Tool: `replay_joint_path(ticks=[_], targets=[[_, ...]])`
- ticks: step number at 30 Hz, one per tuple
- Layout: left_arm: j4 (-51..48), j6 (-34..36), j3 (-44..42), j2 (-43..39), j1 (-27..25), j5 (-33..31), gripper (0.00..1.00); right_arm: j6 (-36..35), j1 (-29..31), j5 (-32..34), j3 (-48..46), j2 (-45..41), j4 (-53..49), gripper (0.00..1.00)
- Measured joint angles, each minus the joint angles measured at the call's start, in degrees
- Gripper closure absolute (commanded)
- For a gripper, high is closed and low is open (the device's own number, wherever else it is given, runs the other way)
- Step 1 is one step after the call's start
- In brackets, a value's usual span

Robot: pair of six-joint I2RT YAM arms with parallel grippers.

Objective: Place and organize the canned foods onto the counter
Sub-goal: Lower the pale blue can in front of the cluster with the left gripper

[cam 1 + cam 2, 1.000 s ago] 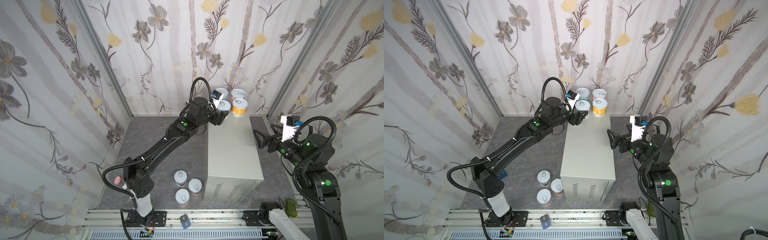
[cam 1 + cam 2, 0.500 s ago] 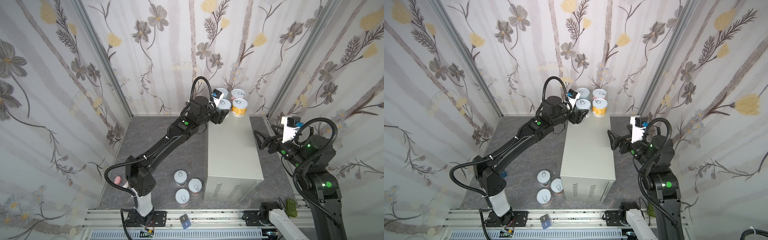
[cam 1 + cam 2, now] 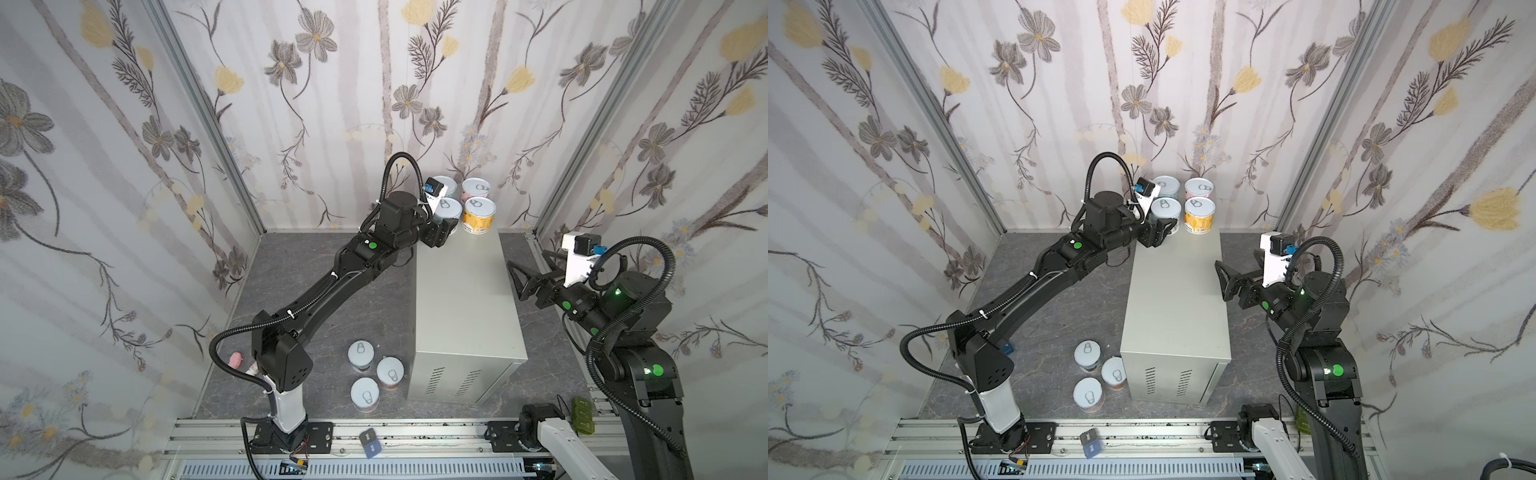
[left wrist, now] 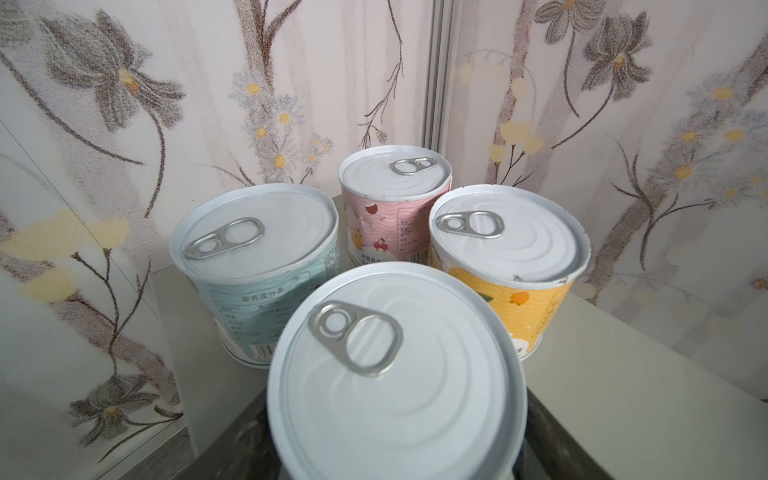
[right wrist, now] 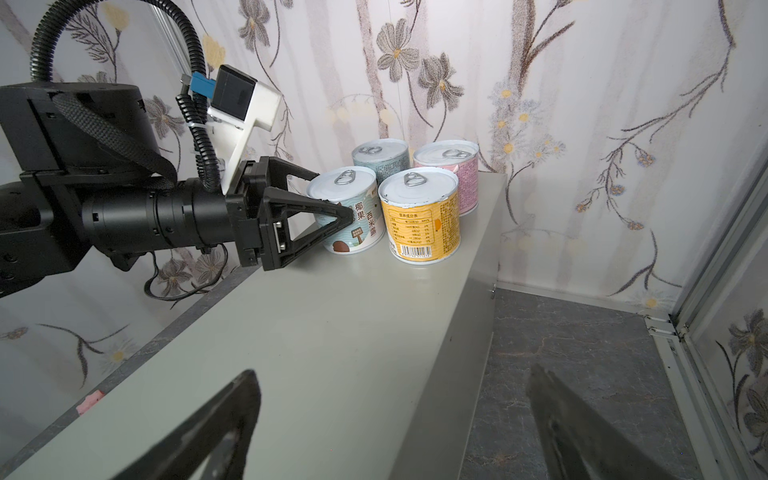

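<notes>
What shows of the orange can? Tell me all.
The orange can is a short cylinder with a pale silver pull-tab lid, sealed, and an orange-yellow label with printed text and a barcode. It stands upright at the far end of the counter, in front of the pink can and beside the held can in the left gripper. Whether it touches either can cannot be told.

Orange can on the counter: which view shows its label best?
Right wrist view: the orange can shows its label and barcode unobstructed. Left wrist view shows lid and partial label; both top views, mostly lid.
</notes>
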Motion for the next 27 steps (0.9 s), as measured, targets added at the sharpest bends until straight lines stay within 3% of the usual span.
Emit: replay_joint_path(ticks=[27], targets=[[-0.3,0.1,0.7,0.5,0.2,-0.1,0.24,0.0,0.0,0.0,-0.4,-0.2,0.0,0.0]])
